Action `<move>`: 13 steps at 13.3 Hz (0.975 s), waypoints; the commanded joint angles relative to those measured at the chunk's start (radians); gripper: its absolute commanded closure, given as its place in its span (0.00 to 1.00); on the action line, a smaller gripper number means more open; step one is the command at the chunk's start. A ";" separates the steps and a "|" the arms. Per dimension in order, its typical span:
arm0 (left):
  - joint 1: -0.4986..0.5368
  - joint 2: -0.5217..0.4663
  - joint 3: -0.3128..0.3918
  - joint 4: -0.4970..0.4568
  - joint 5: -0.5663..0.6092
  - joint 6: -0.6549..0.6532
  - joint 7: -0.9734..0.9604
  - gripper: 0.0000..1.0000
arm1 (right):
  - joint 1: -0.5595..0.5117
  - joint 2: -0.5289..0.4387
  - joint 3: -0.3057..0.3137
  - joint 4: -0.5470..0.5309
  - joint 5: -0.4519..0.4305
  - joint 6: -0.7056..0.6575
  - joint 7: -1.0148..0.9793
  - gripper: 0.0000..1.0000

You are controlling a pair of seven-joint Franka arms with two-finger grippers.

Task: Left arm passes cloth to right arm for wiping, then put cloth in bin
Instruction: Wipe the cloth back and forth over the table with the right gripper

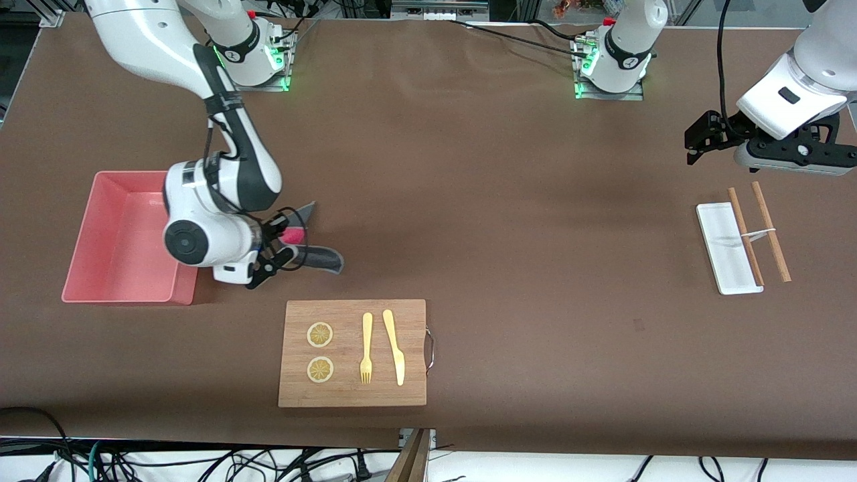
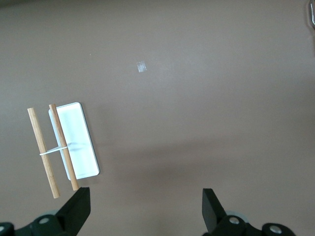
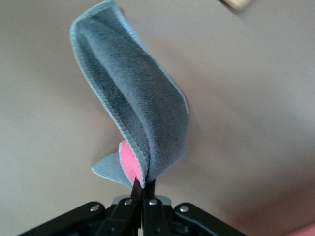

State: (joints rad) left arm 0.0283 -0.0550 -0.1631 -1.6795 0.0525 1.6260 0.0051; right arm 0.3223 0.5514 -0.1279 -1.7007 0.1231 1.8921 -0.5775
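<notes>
My right gripper [image 1: 280, 245] is shut on one edge of the cloth [image 1: 320, 256], low over the brown table between the bin [image 1: 100, 268] and the cutting board. In the right wrist view the cloth [image 3: 138, 113] hangs from the shut right gripper [image 3: 143, 189], grey face outward, with a pink patch by the fingertips. The pink bin stands at the right arm's end of the table and holds nothing that I can see. My left gripper [image 1: 695, 142] waits open and empty above the left arm's end of the table. The left wrist view shows the left gripper [image 2: 146, 209] open over the table and a white tray.
A wooden cutting board [image 1: 348, 395] lies nearer the front camera than the cloth, carrying two lemon slices [image 1: 320, 335], a fork [image 1: 366, 348] and a knife [image 1: 395, 348]. A narrow white tray [image 1: 720, 248] with two wooden sticks [image 1: 770, 231] along its long side lies below the left gripper.
</notes>
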 commanded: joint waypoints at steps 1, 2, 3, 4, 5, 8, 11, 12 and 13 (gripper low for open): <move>0.007 -0.005 -0.003 -0.003 -0.019 0.002 0.015 0.00 | -0.020 -0.042 -0.033 0.003 -0.081 -0.034 -0.111 1.00; 0.009 -0.006 -0.003 -0.003 -0.019 0.002 0.015 0.00 | -0.020 -0.057 -0.041 0.006 -0.124 -0.034 -0.122 1.00; 0.007 -0.008 -0.004 -0.003 -0.019 0.000 0.015 0.00 | -0.020 -0.071 -0.041 0.013 -0.156 -0.038 -0.133 1.00; 0.009 -0.008 -0.004 -0.003 -0.019 0.000 0.015 0.00 | -0.020 -0.079 -0.042 0.029 -0.184 -0.045 -0.153 1.00; 0.007 -0.006 -0.004 -0.003 -0.019 0.000 0.015 0.00 | -0.017 -0.080 -0.041 0.051 -0.210 -0.057 -0.159 1.00; 0.007 -0.006 -0.004 -0.003 -0.019 0.003 0.015 0.00 | 0.035 -0.068 -0.041 0.050 -0.194 -0.076 -0.058 1.00; 0.007 -0.006 -0.004 -0.003 -0.019 0.003 0.015 0.00 | 0.154 -0.016 -0.039 0.049 -0.035 -0.058 0.170 1.00; 0.007 -0.006 -0.004 -0.003 -0.019 0.003 0.015 0.00 | 0.197 -0.002 -0.039 0.050 0.007 -0.029 0.242 1.00; 0.007 -0.006 -0.004 -0.003 -0.019 0.003 0.015 0.00 | 0.236 0.004 -0.039 0.052 0.033 -0.015 0.325 1.00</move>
State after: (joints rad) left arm 0.0283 -0.0550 -0.1631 -1.6795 0.0525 1.6261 0.0051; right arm 0.4908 0.5390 -0.1575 -1.6545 0.1075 1.8549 -0.3790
